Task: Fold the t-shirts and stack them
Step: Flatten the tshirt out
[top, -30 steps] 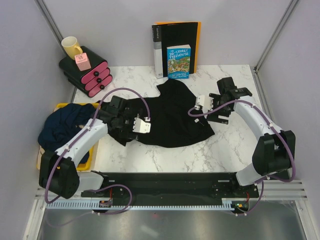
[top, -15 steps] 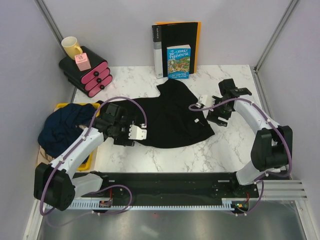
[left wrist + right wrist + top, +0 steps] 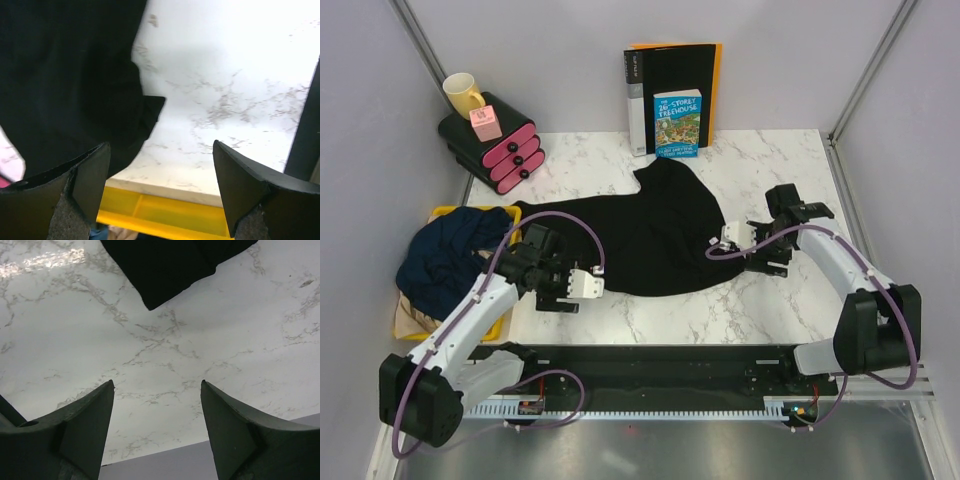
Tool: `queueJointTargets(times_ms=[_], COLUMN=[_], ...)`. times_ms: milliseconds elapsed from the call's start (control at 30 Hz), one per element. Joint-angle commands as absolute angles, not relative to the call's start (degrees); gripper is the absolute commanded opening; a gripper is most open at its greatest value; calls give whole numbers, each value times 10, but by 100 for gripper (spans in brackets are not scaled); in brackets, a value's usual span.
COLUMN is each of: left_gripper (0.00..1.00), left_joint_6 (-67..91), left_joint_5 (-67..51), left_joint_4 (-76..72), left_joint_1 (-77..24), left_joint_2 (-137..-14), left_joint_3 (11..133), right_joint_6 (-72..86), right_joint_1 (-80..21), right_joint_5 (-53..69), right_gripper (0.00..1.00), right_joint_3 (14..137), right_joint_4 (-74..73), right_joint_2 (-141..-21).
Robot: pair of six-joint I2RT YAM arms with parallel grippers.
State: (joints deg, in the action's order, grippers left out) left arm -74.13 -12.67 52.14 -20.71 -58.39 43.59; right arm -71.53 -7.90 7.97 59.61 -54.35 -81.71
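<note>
A black t-shirt (image 3: 645, 235) lies spread flat on the marble table (image 3: 770, 300), one sleeve stretched toward the back. A dark navy t-shirt (image 3: 445, 258) is bunched in the yellow bin (image 3: 503, 318), and a bit of tan cloth (image 3: 412, 320) shows under it. My left gripper (image 3: 552, 290) hangs open just off the black shirt's near left edge. In the left wrist view the shirt (image 3: 65, 75) sits beside the left finger, with nothing between the gripper's (image 3: 160, 145) fingers. My right gripper (image 3: 767, 258) is open over bare marble by the shirt's right corner (image 3: 165, 265); this gripper (image 3: 157, 382) is empty too.
A black binder with an orange back (image 3: 675, 75) and a book (image 3: 677, 123) stand at the table's back edge. A black and pink drawer unit (image 3: 492, 145) at the back left carries a yellow mug (image 3: 463, 95) and a pink cube (image 3: 485, 123). The yellow bin's rim (image 3: 165, 212) is just below the left gripper.
Both grippers have drawn back off the black shirt toward the near edge, left one leftward, right one rightward. The shirt lies as it did before.
</note>
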Motion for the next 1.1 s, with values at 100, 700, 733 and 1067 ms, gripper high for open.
queueJointTargets(times_ms=[100,700,733,1067], left_gripper=[84,70,67,58], left_joint_6=[-684,-663,-663,-635], left_joint_5=[-149,-126,-124,-107], left_joint_4=[497,429,429,406], left_joint_1=[-207,-207,-207,-207], left_joint_2=[-645,-743,-748,-791], left_joint_3=[399,389,387,403], right_joint_6=[-759,-726,-728,-705], right_joint_1=[-110,-204,-204,-204], right_joint_5=[110,103,101,69], right_gripper=[77,64,64,59], right_joint_3=[536,491,486,488], right_joint_4=[-502,-372,-367,-311], right_joint_2=[-771,-842,-847,-884])
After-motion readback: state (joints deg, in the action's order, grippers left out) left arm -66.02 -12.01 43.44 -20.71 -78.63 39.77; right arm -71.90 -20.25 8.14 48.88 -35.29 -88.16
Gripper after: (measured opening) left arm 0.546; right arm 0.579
